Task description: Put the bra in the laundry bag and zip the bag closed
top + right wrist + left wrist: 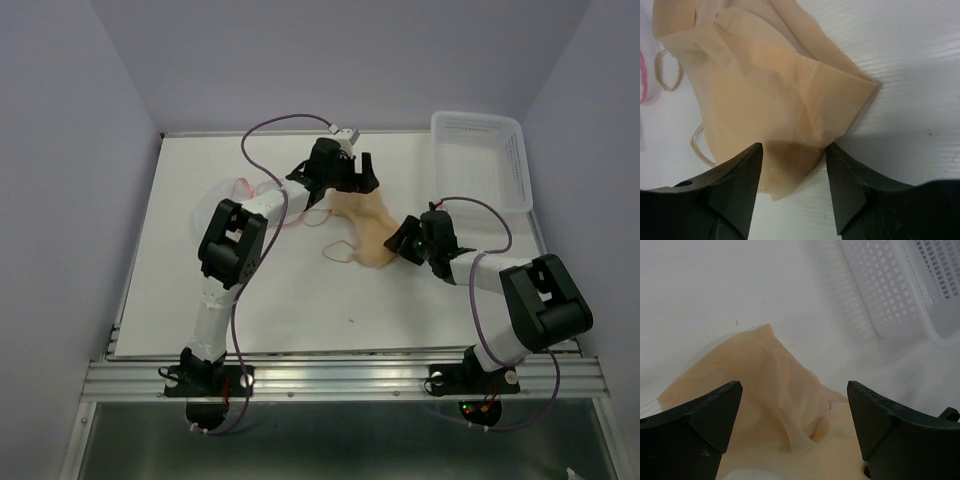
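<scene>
The task is at an early stage. The bra (365, 232) lies loose and rumpled on the tabletop (300, 290) near its middle, wholly outside the laundry bag (245, 188). The bag sits off to the left, partly hidden behind the left arm, showing only pale mesh and a pink trim line. I cannot tell whether its zipper is open.

The left gripper (347, 180) hangs over the far end of the bra. In its wrist view its fingers (705, 420) are spread wide on either side of a raised fold of fabric, closed on nothing. The right gripper (403, 238) is at the bra's right edge, also spread. A corner of the cloth lies between its fingers (740, 180) but is not pinched. A white plastic basket (480, 160) stands at the far right corner, apart from all this.

Everything is left to do: take hold of the bra, get it into the bag, and pull the zipper shut.
</scene>
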Robot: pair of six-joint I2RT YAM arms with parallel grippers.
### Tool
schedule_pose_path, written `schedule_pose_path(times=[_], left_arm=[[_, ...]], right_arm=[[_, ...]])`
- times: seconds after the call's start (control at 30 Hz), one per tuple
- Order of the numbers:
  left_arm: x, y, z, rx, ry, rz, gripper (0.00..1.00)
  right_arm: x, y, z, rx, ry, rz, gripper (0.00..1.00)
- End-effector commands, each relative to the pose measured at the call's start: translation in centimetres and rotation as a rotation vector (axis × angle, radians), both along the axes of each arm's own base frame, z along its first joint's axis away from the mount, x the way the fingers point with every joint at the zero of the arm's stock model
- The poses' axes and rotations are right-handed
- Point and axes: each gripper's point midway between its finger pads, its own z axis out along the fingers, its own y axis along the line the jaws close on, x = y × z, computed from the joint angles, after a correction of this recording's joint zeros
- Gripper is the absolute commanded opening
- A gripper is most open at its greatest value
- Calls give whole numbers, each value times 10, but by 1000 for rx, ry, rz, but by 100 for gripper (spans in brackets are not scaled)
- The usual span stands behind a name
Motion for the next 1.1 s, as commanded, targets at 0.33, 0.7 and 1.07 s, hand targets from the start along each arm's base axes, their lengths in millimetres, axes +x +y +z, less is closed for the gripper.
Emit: schedule_pose_path(times=[0.33, 0.7, 1.07], left_arm=[[9, -27, -21, -74, 35, 13, 99], [11, 19, -53, 37, 95, 254, 99], [-45, 30, 21, -17, 35, 152, 99]], right_arm=[[18, -7, 9, 7, -109, -65, 21], [-28, -37, -3, -141, 14, -65, 15], [-24, -57, 26, -337, 170, 44, 17]])
